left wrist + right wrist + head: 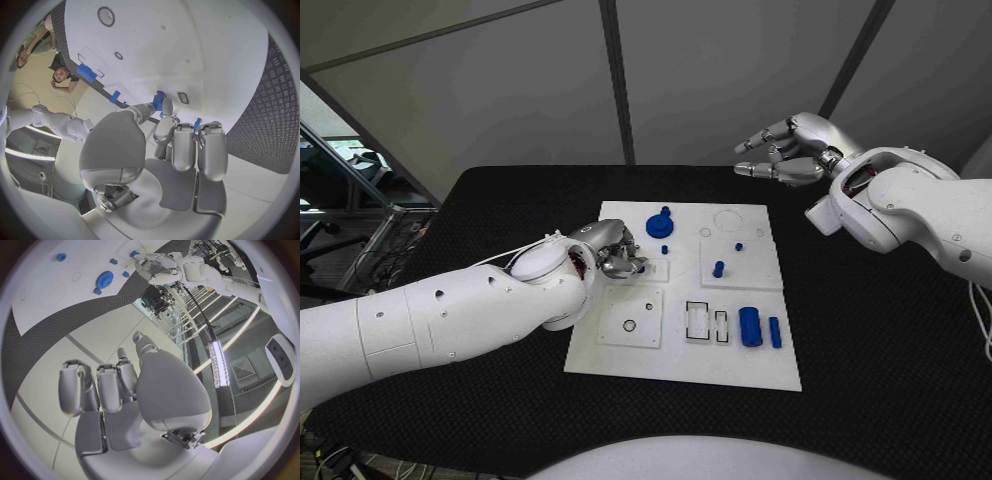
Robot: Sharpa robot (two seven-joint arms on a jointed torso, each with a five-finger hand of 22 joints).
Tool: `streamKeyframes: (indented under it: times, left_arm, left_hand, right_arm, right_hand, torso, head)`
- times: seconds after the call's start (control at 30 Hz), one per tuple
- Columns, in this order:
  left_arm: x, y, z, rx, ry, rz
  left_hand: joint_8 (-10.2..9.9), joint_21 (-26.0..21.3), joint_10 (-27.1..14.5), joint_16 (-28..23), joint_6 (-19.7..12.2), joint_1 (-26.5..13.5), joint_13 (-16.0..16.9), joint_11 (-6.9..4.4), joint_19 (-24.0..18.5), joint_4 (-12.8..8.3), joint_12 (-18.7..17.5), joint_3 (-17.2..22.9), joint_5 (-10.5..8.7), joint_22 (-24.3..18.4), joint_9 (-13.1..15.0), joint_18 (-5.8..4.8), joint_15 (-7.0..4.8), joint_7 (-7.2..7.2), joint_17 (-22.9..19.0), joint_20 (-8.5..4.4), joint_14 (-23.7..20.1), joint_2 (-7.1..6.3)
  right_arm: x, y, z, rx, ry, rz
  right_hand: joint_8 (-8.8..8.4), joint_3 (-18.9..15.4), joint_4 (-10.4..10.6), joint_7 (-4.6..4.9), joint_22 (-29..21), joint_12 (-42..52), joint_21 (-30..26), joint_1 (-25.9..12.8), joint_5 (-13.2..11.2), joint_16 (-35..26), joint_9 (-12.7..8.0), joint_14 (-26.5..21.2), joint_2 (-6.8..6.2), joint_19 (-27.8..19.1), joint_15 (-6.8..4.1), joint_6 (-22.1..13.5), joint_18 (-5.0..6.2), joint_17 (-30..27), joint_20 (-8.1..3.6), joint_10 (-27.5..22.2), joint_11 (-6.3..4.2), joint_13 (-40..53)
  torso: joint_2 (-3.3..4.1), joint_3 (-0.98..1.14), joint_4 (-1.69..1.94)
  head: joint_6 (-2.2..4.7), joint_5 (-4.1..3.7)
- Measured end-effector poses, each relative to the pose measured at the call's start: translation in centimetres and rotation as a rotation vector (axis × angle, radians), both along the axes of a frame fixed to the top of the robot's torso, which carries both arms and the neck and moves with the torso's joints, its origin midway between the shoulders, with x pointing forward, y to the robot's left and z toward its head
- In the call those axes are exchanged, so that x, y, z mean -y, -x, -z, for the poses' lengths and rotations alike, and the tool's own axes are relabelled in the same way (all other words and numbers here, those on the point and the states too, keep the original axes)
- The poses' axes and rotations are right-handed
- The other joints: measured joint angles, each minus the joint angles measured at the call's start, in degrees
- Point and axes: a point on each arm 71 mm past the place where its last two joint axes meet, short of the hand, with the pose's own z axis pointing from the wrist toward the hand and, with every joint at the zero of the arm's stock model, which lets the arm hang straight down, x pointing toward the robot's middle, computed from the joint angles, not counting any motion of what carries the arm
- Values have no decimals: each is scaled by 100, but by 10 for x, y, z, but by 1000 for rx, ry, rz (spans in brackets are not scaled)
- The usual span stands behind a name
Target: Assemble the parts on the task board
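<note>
- Left hand (610, 252) low over the left part of the task board (733, 372), fingers curled down beside a small square recess. Left wrist view puts a small blue part (159, 100) at the fingertips (164, 129); it looks pinched, but whether the grip is firm I cannot tell.
- Judgement: step in hand is seating that small piece in the board's left section. To do it well: keep the piece upright, line it over its hole before pressing, come straight down, let go only once it sits flush.
- Board middle: blue gear (659, 224) stands near the top edge, just beside the left hand. A short blue peg (718, 268) stands upright in the right upper panel, with a smaller blue stud (738, 245) near it.
- Lower right of board: two blue cylinders (751, 327) lie side by side, apart from the slotted outlines next to them. Still loose, by the look; much of the assembly appears undone.
- Right hand (785, 150) held up beyond the board's far right corner, well apart from it, fingers curled in and holding nothing.
- Surface: black textured table (877, 330), white board flat in its middle.
- Room: grey panelled wall (516, 90) behind; metal frame (372, 240) at the far left.
</note>
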Motion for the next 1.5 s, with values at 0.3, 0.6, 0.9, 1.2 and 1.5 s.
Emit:
streamKeyframes:
  times: [0.3, 0.6, 0.9, 1.2, 1.5]
  left_arm:
    - [-1, -2, 0, -8, -4, -1]
    - [0, -3, 0, -14, -4, -5]
    - [0, -5, 1, -16, -3, -9]
    - [-1, -5, 3, -29, -12, -21]
    - [-2, -6, 4, -32, -15, -26]
  left_hand:
    - [2, 0, 25, 0, 97, -319, -9, -15, 0, -93, 0, 39, 7, 0, 1, -1, -27, -95, 0, 0, 18, -105]
    - [5, 0, 34, 0, 135, -425, 16, -23, 0, -266, 0, 7, 7, 0, -27, 0, -46, -115, 0, -43, -2, -90]
    - [11, 0, 14, 0, 169, -492, 39, -46, 0, -134, 0, -299, 10, 0, -39, 1, -54, -126, 0, -43, -10, -53]
    - [10, 0, 5, 0, 206, -513, 64, -56, 0, 90, 26, -742, 8, 0, -48, 0, -65, -146, 0, -42, -21, -27]
    - [-15, 0, 5, 0, 226, -514, 70, -56, 0, 160, 26, -844, 8, 0, -53, 0, -65, -125, 0, -42, -21, -27]
  right_arm:
    - [0, 0, 0, 0, 0, 0]
    - [0, 0, 0, 0, 0, 0]
    - [0, 0, 0, 0, 0, 0]
    - [1, 1, 0, 0, 0, 0]
    - [1, 1, 0, 0, 0, -1]
  right_hand:
    - [0, 0, 0, 0, 0, 0, 0, 0, 0, 0, 0, 0, 0, 0, 0, 0, 0, 0, 0, 0, 0, 0]
    - [0, 1, -1, 0, 0, 0, 0, 0, 0, 0, 0, 0, 0, 0, 0, 0, 0, 0, 0, 0, 0, 0]
    - [0, 1, -1, 0, 0, 0, 0, 0, 0, 0, 1, 0, 0, 0, 0, 0, 0, 0, 0, 0, 0, 0]
    - [0, 1, -1, 0, 0, 0, -22, 0, 0, 0, 1, 0, 0, 0, 0, 0, 0, -1, 0, 0, 0, 0]
    - [0, 1, -1, 0, 0, 0, -22, 0, 0, 0, 1, 0, 0, 0, 0, 0, 0, -1, 0, 0, 0, 0]
  torso:
    - [1, 2, 0]
    - [1, -1, 0]
    - [1, -1, 1]
    - [0, -2, 3]
    - [-3, -2, 3]
  head:
    - [-22, -15]
    - [-34, -19]
    - [-36, -26]
    - [-49, -42]
    - [-47, -47]
